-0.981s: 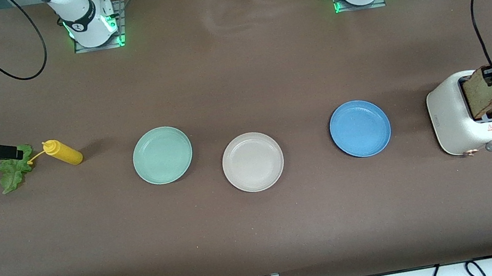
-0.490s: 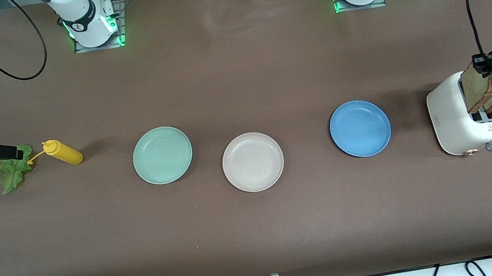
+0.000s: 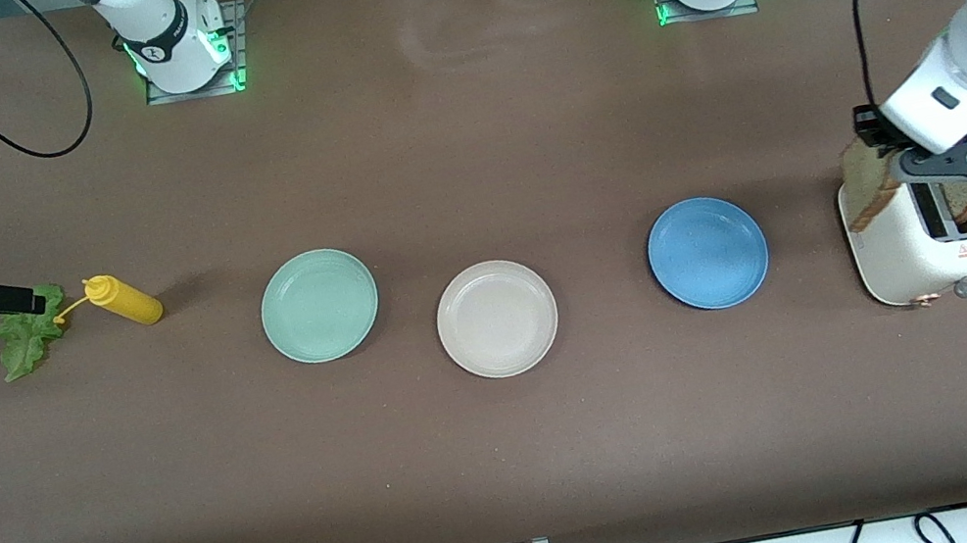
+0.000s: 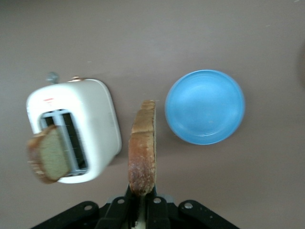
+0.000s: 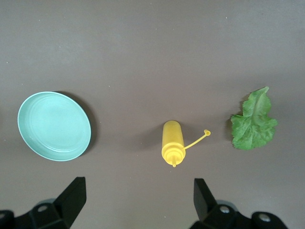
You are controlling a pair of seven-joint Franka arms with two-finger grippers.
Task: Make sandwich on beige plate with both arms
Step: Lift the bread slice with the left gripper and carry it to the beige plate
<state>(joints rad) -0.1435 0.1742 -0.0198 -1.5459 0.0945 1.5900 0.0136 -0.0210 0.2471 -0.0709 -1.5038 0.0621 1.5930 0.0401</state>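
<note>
From the front, the left gripper hangs over the white toaster at the left arm's end of the table, clamped on a toasted bread slice, while the empty beige plate lies mid-table between the mint green plate and the blue plate. The left wrist view shows that slice edge-on in the fingers, a second bread slice standing in the toaster, beside the blue plate. The right wrist view shows the waiting right gripper spread wide over the yellow mustard bottle, between mint green plate and lettuce leaf.

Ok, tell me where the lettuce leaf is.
The lettuce leaf lies on the table at the right arm's end, beside the yellow mustard bottle.
</note>
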